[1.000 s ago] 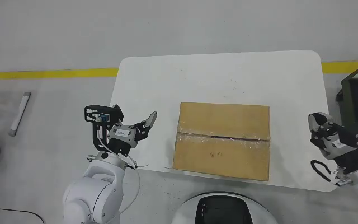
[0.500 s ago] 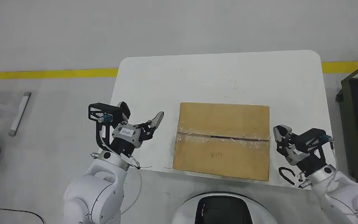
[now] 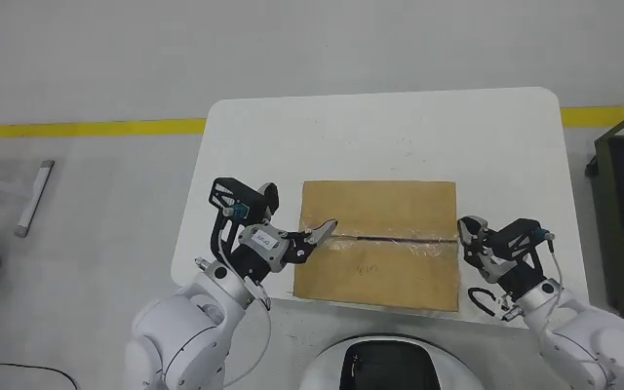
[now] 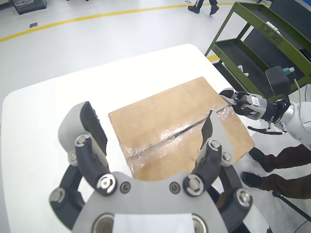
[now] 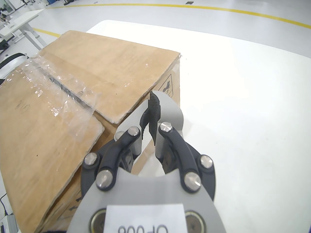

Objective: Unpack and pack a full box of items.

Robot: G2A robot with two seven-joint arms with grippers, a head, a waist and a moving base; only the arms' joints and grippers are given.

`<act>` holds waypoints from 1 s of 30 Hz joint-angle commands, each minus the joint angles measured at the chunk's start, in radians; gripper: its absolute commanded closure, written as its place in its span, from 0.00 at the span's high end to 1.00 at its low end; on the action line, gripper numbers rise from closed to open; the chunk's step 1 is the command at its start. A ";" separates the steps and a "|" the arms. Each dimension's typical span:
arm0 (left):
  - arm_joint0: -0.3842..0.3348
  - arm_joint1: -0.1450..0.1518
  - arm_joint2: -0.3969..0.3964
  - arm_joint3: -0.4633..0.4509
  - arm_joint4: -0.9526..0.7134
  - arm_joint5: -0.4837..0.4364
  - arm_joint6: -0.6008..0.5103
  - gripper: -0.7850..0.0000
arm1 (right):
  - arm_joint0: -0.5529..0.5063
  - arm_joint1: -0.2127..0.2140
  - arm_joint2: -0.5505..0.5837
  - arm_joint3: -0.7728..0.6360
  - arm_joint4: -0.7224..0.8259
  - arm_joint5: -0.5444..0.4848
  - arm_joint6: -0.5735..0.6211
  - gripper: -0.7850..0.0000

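A closed cardboard box (image 3: 378,244) lies on the white table (image 3: 390,136), its two top flaps joined by clear tape along the middle seam (image 4: 170,134). My left gripper (image 3: 317,237) is open at the box's left end; in its wrist view the left gripper (image 4: 150,124) hangs over that end, one finger over the bare table and the other over the box at the seam. My right gripper (image 3: 466,237) is shut at the box's right end. In the right wrist view the right gripper (image 5: 151,112) sits against the box's end wall (image 5: 170,88), just under the edge of a slightly raised flap (image 5: 109,73).
A green cart (image 4: 255,49) stands beyond the table's right edge (image 3: 609,156). A person's legs (image 4: 279,166) are beside the table's near right corner. A grey tube (image 3: 32,198) lies on the floor far left. The table's far half is bare.
Both arms have closed in on the box, the left from the left side, the right from the table's right edge. The box has shifted slightly to the left.
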 commanded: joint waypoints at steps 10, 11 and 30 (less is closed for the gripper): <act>-0.013 -0.004 0.107 0.026 -0.034 -0.017 0.033 1.00 | -0.110 -0.001 0.165 -0.015 0.057 0.040 -0.028 0.00; -0.024 -0.005 0.146 0.041 -0.041 -0.021 0.022 1.00 | -0.117 -0.001 0.175 -0.014 0.062 0.039 -0.030 0.00; -0.186 -0.033 0.408 0.195 -0.051 0.046 -0.034 1.00 | -0.062 -0.004 0.084 0.046 0.018 -0.077 -0.033 0.00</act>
